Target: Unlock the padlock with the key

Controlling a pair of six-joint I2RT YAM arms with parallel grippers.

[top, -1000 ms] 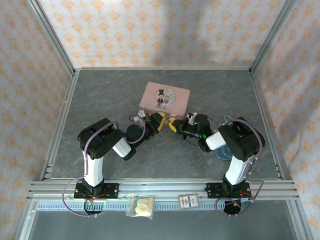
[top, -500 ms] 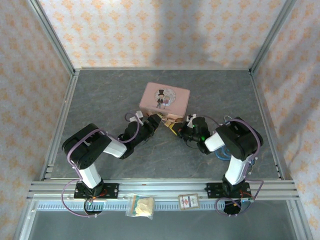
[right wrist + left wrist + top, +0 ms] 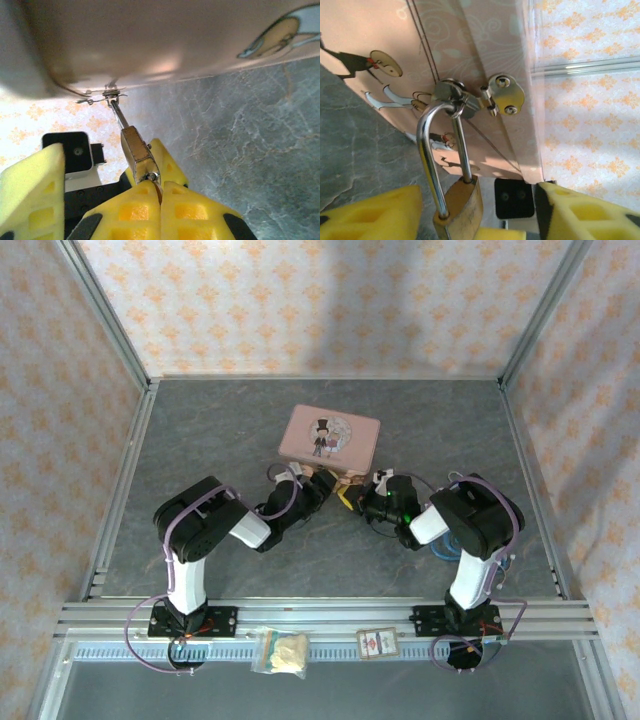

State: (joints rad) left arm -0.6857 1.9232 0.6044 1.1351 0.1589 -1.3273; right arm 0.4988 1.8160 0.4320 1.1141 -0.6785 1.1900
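The padlock (image 3: 461, 207) is brushed brass with a glossy steel shackle (image 3: 426, 150). The tin (image 3: 485, 55) is smooth painted metal; the table (image 3: 355, 145) matt grey.

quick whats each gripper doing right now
left gripper: open, fingers either side of the padlock, not clamping it
right gripper: shut on the key at the padlock's base

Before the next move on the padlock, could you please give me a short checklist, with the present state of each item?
1. Padlock hangs from the pink tin's hasp: ok.
2. Left gripper steadies the padlock: not ok, its fingers stand apart on either side of the body.
3. Right gripper shut at the padlock's lower end: ok.
4. Key seated in the keyhole: cannot tell, the pads hide it.
5. Shackle released: not ok, both legs sit in the body.
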